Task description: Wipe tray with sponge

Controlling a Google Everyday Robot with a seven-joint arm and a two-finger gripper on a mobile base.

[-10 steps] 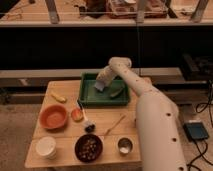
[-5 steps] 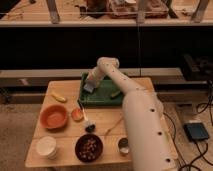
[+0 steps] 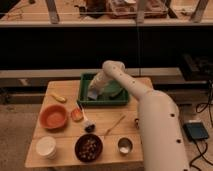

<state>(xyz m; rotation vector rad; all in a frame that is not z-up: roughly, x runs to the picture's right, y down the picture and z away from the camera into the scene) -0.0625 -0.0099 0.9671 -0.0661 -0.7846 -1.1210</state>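
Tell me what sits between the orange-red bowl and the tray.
Camera view: a small orange chunk lies between the bowl and tray. The pincer is inside the tray.

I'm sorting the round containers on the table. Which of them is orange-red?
The wide bowl at the table's left edge; the cup is white, the front bowl dark. The gripper is over the green tray.

Gripper [image 3: 95, 91] down inside dark-green tray [image 3: 107, 101], at left end, over sponge [image 3: 92, 95]; orange bowl [image 3: 53, 116] on table [image 3: 107, 131] nearby.
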